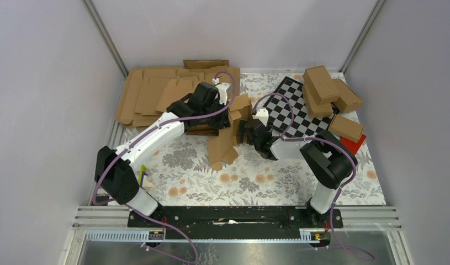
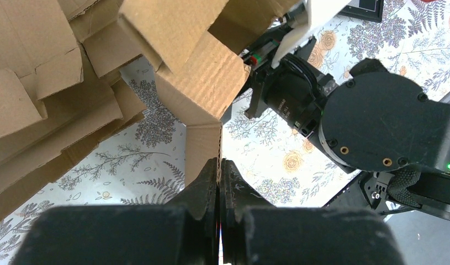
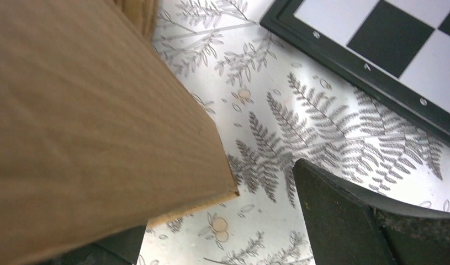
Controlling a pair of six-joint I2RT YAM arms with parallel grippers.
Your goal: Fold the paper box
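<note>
Blanks [image 1: 153, 94] heap at the back left; checkerboard [image 1: 293, 113] and cartons [image 1: 327, 88] lie right. The box [image 1: 225, 138] stands centre. Left gripper [image 2: 219, 164] pinches its flap; right gripper [image 3: 222, 218] gapes, a box panel covering one finger.

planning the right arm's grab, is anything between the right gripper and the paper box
nothing visible does. a panel of the paper box is right at the open right gripper, and the left gripper pinches one flap.
</note>
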